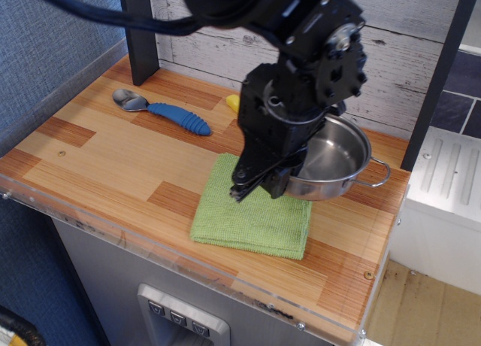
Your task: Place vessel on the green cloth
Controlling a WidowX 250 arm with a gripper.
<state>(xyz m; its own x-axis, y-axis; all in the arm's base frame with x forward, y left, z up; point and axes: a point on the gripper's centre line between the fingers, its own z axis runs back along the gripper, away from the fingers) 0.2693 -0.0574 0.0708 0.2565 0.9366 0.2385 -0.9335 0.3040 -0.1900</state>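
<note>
The vessel [334, 159] is a shiny steel pot with a wire loop handle on its right side. My gripper [263, 182] is shut on its near-left rim and holds it lifted, tilted slightly. The pot hangs over the right rear part of the green cloth [248, 214], which lies flat on the wooden table near the front edge. The arm hides the pot's left side and the cloth's rear edge.
A metal spoon with a blue ribbed handle [161, 110] lies at the back left. A small yellow object [232, 102] shows behind the arm. A dark post [139, 30] stands at the back left corner. The table's right edge [391, 233] is near the pot.
</note>
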